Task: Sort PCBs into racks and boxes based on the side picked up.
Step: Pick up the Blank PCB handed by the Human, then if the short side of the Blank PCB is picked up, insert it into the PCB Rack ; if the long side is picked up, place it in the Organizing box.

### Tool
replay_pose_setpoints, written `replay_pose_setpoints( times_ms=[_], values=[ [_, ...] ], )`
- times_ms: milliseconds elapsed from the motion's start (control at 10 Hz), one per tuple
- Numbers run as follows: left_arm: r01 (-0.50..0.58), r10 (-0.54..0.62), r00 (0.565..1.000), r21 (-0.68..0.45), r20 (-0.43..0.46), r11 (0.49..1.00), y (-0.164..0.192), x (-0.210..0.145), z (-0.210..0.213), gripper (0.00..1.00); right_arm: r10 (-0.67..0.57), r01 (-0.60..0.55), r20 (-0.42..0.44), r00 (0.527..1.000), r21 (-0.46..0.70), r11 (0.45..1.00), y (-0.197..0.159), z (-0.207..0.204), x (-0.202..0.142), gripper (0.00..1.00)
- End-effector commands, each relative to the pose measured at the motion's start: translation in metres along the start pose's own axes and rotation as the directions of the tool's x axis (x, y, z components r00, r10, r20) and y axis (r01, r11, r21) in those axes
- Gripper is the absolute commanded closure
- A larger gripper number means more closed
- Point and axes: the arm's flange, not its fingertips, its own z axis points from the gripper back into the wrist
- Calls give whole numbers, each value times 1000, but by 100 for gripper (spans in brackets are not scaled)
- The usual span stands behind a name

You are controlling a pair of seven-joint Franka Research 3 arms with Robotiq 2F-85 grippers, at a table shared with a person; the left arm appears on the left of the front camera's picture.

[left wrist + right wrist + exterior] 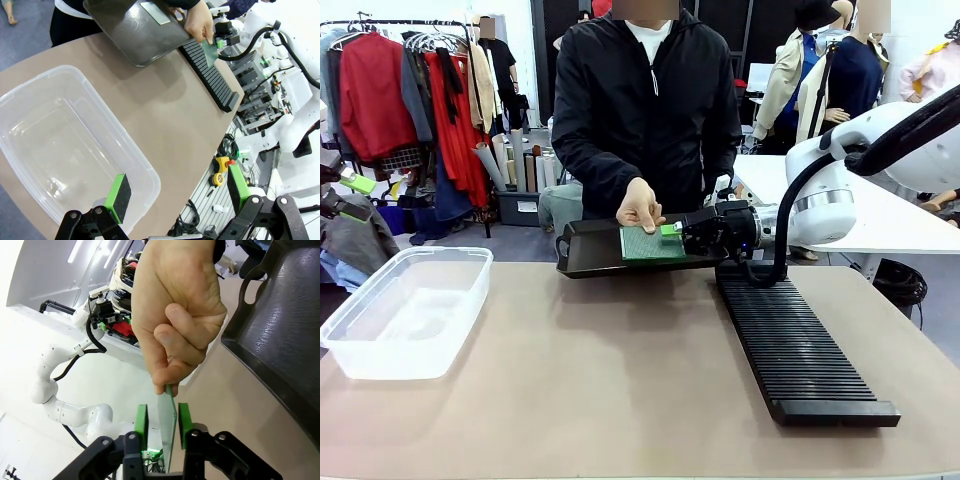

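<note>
A person's hand (640, 205) holds a green PCB (653, 243), dotted face toward me, over a smooth black tray (590, 255). My right gripper (672, 232) reaches in from the right. In its wrist view the board (167, 415) stands edge-on between the green pads (141, 426), pinched from above by the person's fingers (175, 340). One pad lies against it and a narrow gap is left at the other. Another PCB (156, 13) lies on the tray (135, 40). My left gripper (178, 190) hangs open and holds nothing, over the near corner of the clear box (60, 135).
The long black slotted rack (790, 350) runs along the right side of the table, just under my right arm. The clear box (405, 305) stands at the left. The person stands at the far edge behind the tray. Bare brown tabletop lies between box and rack.
</note>
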Motion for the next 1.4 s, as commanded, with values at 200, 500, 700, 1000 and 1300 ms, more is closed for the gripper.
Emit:
replay_pose_setpoints(
  times_ms=[200,500,700,1000,1300],
  values=[
    [1,-1,1000,3,5,1000,0,0,1,0,-1,0,45,999,13,1000,1,-5,3,91],
    [1,-1,1000,3,5,1000,0,0,1,0,-2,1,47,999,13,1000,1,-7,2,100],
    [1,-1,1000,3,5,1000,0,0,1,0,-3,3,13,1000,5,1000,0,0,0,100],
    [1,-1,1000,3,5,1000,0,0,1,0,-3,3,13,1000,5,1000,0,0,0,100],
    [1,-1,1000,3,5,1000,0,0,1,0,-3,3,13,1000,5,1000,0,0,0,100]
  ],
)
